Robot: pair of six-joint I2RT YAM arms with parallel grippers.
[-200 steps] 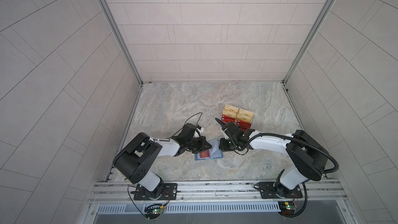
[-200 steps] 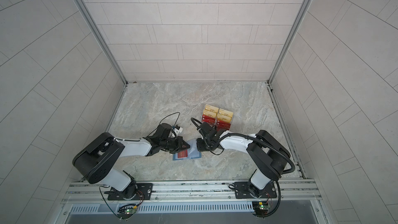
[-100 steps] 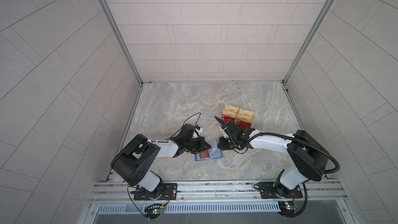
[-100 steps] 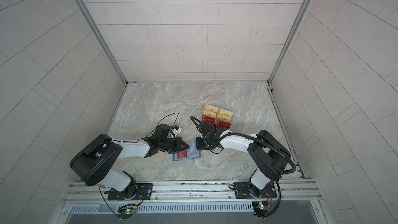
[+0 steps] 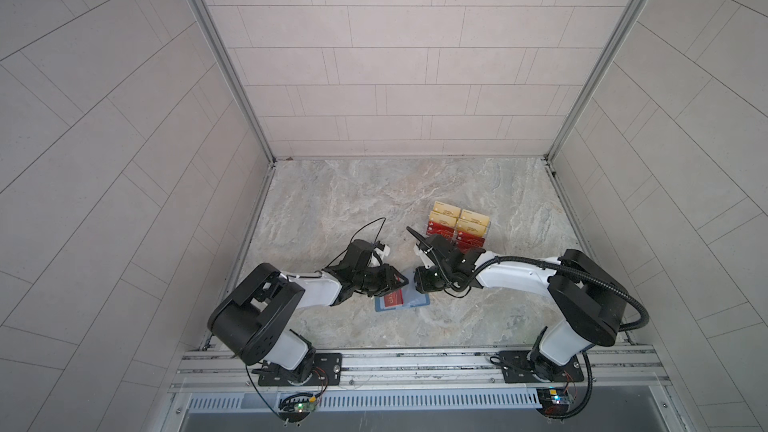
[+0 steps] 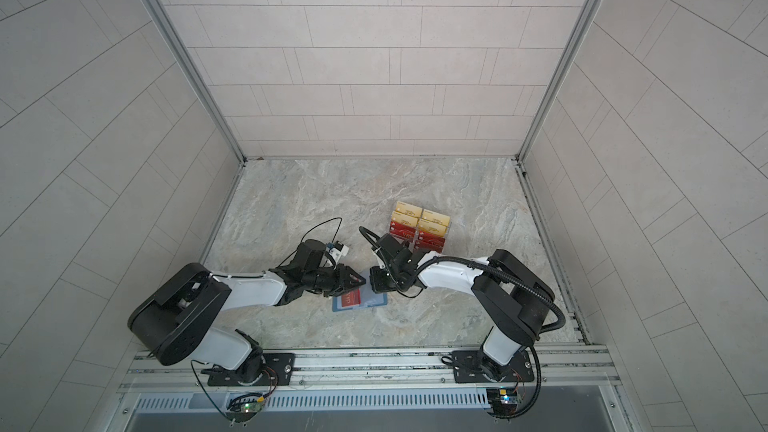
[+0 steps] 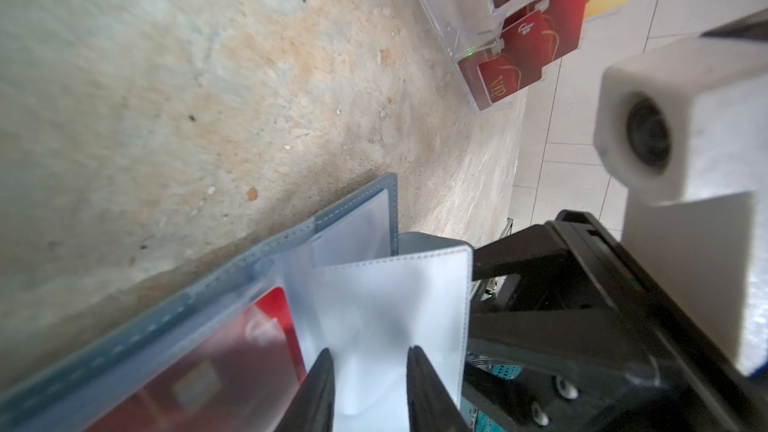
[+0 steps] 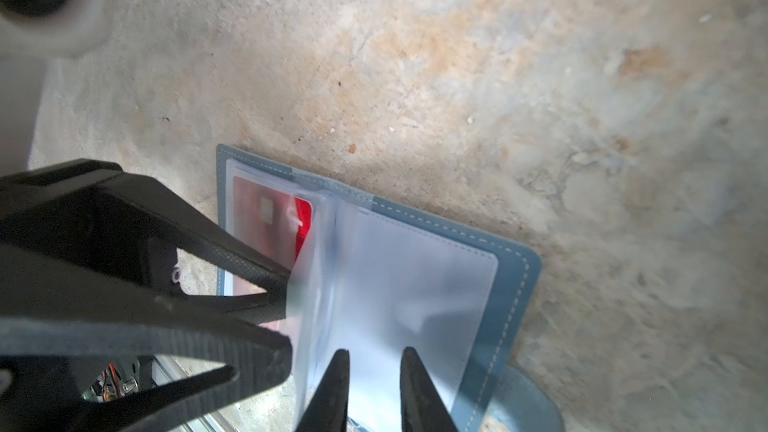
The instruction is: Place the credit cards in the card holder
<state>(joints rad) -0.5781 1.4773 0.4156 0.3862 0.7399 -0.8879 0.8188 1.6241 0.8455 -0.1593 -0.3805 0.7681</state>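
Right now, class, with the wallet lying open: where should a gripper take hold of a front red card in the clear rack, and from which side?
Pinch the front red card at its free upper edge, coming from above along its lean. It stands tilted in the clear rack, whose pocket covers its lower part, so only that edge seems reachable.

A: What does everything sit on?
B: A stone-patterned tabletop (image 5: 332, 209), grey veined with tan.
A: And what stands on it?
B: A clear tiered rack (image 7: 461, 35), right of the middle, with gold-yellow cards (image 5: 459, 214) standing in its far rows.
A: What's around it?
B: Pale tiled walls (image 5: 395, 76) on three sides, silver corner posts (image 5: 227, 64), a metal rail (image 5: 415, 361) along the near edge, and a slotted grille (image 5: 415, 401) below that.
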